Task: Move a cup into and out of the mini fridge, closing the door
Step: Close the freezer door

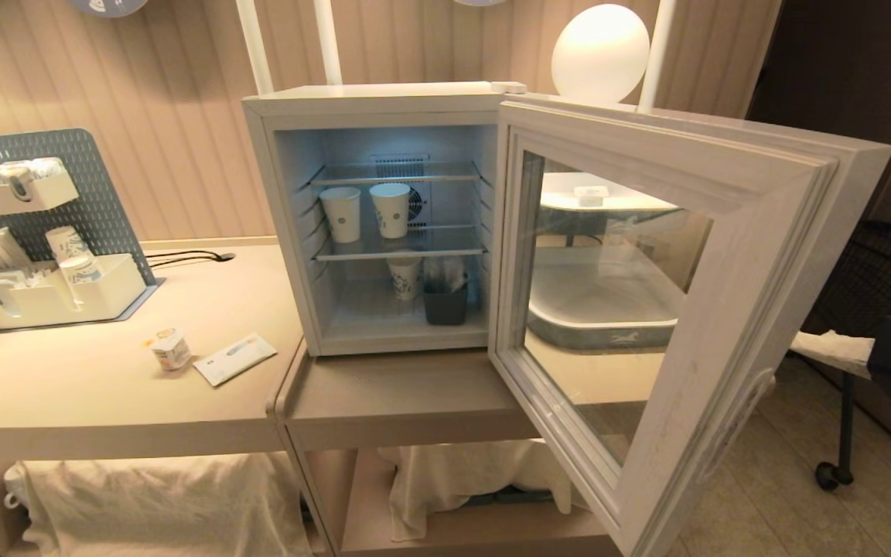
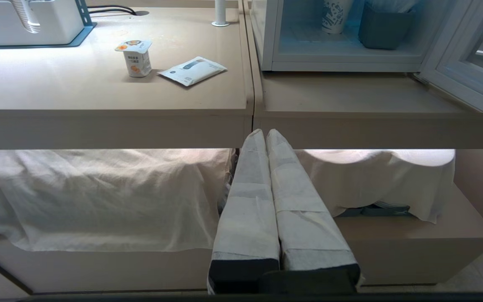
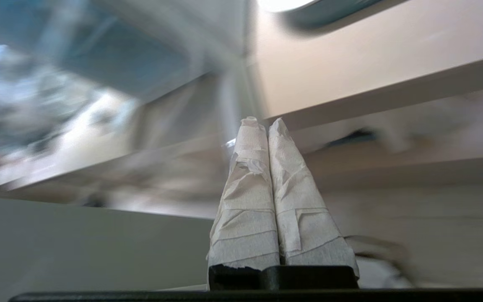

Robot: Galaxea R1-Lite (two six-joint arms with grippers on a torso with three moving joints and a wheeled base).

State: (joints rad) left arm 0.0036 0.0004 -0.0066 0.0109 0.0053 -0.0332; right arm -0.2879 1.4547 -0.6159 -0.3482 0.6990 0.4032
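1. The mini fridge (image 1: pixel 372 104) stands on the lower worktop (image 1: pixel 399 394) with the door (image 1: pixel 670 309) swung wide toward the robot's right, so the lit interior and its wire shelves are open to reach.
2. The cup (image 1: pixel 171 350) stands upright on the left worktop (image 1: pixel 90 387), well apart from the fridge and just beside a flat white packet (image 1: pixel 234 358). It is out in the open with nothing crowding it, which should make it easy to approach from the front.
3. Inside the fridge, two paper cups (image 1: pixel 366 210) stand on the middle shelf. A third paper cup (image 1: pixel 404 276) stands beside a dark grey bin (image 1: pixel 445 303) on the bottom. The left part of the fridge floor looks bare, a likely spot for the cup.
4. The left pincer (image 2: pixel 265 133) has its taped fingers pressed together and holds nothing. It sits low, below the worktop edge, pointing at the seam between the two worktops.
5. The right pincer (image 3: pixel 261 122) is likewise pressed together and empty. Its surroundings are smeared with motion, and it appears to sit low near the fridge and open door.
6. Neither arm is at the cup in the head view, so the task seems to be at its very start, with the cup not yet picked up.
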